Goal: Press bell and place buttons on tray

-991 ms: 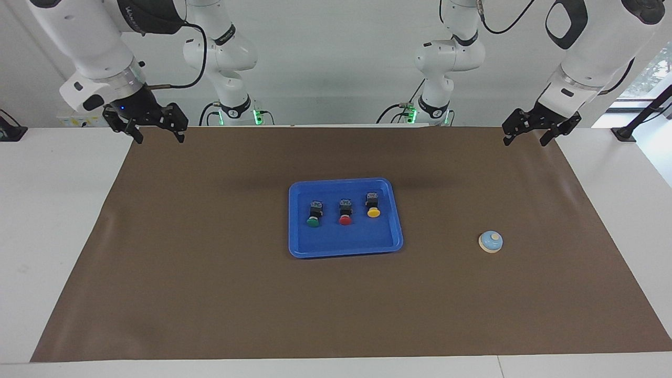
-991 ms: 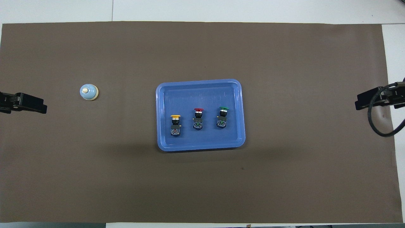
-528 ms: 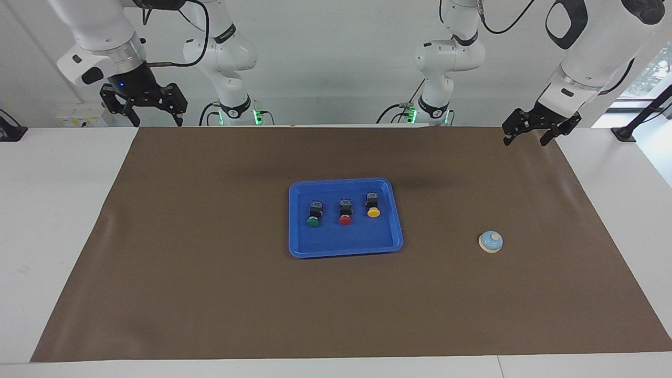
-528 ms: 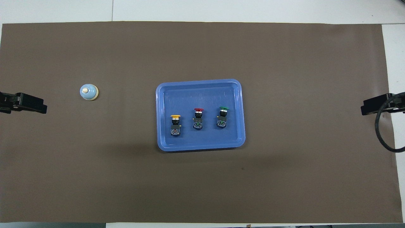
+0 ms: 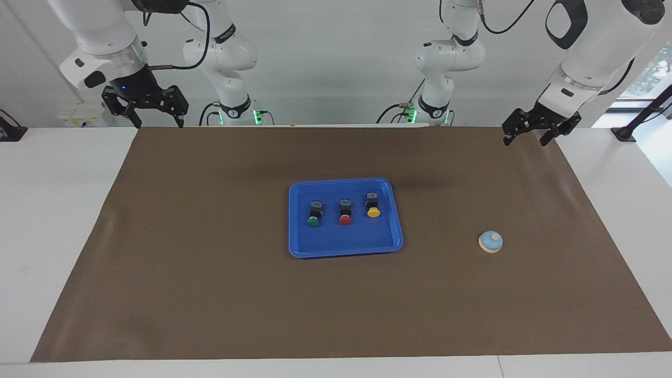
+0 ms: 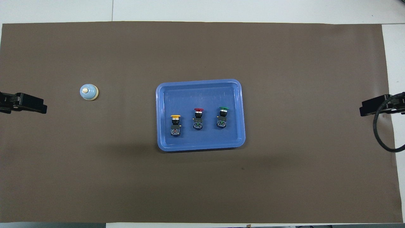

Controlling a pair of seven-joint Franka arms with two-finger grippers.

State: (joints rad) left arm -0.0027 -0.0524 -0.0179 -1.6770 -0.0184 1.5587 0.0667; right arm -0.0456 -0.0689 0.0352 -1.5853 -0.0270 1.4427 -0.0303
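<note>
The blue tray (image 5: 346, 240) lies mid-table on the brown mat; it also shows in the overhead view (image 6: 199, 83). The three buttons lie on their sides in it in a row: green (image 5: 313, 214) (image 6: 222, 117), red (image 5: 345, 212) (image 6: 198, 118), yellow (image 5: 373, 206) (image 6: 175, 124). The light-blue bell (image 5: 491, 241) (image 6: 89, 92) stands on the mat toward the left arm's end, farther from the robots than the tray's buttons. My right gripper (image 5: 159, 119) (image 6: 367, 107) is open, empty and raised over the middle of one end of the mat. My left gripper (image 5: 526, 137) (image 6: 37, 107) is open, empty and waits over the middle of the mat's other end.
The brown mat (image 5: 210, 294) covers most of the white table (image 5: 52, 210). The arms' bases (image 5: 236, 107) stand at the table's edge. A black cable (image 6: 379, 133) hangs by the right gripper.
My right gripper has risen and drawn back toward its base and its end of the table. The left arm, tray, buttons and bell have not moved.
</note>
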